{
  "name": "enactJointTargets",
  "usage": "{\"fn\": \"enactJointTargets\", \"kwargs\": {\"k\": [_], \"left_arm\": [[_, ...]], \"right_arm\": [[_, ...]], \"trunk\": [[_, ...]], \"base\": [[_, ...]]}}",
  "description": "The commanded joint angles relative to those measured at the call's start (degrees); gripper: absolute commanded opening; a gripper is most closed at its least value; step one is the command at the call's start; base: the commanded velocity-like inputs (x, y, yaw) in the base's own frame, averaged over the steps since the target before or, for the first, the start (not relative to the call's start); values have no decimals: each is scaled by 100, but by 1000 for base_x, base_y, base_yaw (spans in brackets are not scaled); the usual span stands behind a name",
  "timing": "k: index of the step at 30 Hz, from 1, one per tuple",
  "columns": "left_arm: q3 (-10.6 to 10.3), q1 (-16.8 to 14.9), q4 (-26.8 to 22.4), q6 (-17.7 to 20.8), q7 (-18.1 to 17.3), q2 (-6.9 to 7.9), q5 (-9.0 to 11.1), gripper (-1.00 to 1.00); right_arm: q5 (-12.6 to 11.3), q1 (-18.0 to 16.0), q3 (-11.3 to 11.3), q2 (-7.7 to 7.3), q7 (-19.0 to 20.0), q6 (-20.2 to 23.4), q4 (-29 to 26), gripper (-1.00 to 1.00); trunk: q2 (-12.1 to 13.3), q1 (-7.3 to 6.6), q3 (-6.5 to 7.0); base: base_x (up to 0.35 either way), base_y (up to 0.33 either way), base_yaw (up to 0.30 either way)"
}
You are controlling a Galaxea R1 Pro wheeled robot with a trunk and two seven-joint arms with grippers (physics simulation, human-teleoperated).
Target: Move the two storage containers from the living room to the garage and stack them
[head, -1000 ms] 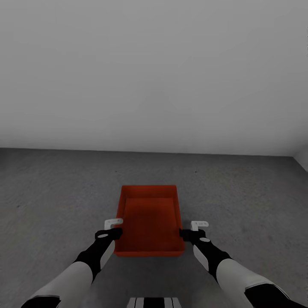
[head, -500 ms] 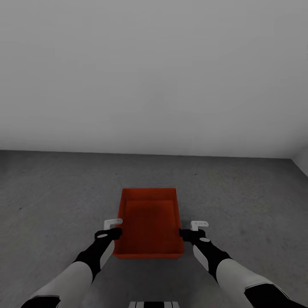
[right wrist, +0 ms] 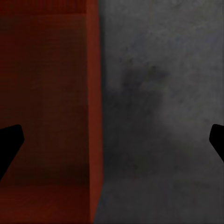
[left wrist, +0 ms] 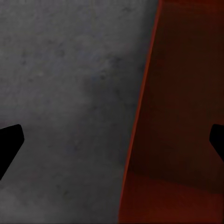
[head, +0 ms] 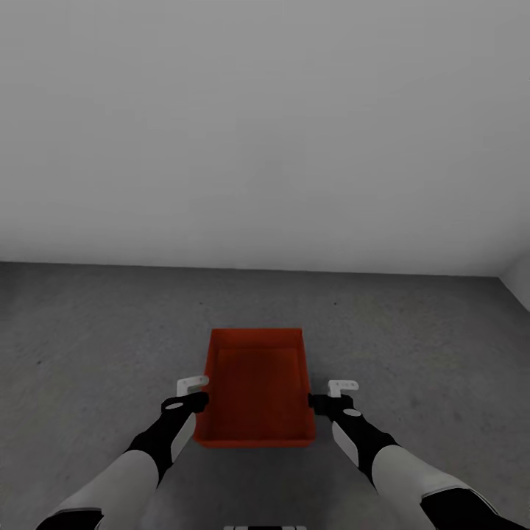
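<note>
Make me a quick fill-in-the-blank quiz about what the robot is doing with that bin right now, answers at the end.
1. The storage container is coloured ____.
2. The left gripper and the right gripper sit at opposite ____ of the container.
3. Inside, the container is ____.
4. The floor under the container is dark grey ____.

Missing words: orange-red; sides; empty; concrete

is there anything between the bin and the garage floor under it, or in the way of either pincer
Nothing visible. The orange-red bin rests between the left pincer and right pincer, each open and straddling a side wall. Around it the concrete floor shows bare; the patch directly beneath the bin is hidden.
</note>
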Motion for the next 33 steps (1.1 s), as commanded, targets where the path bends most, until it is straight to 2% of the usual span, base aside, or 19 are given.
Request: {"fn": "enactJointTargets", "kwargs": {"k": [1, 33], "left_arm": [[19, 0, -12, 25, 9, -4, 37, 100], [22, 0, -12, 25, 12, -4, 32, 100]], "right_arm": [[-60, -3, 48, -3, -29, -16, 4, 100], [-60, -3, 54, -1, -38, -34, 4, 100]], "trunk": [[40, -23, 15], [1324, -726, 589]], "base": [[0, 0, 0], [0, 0, 0]]}}
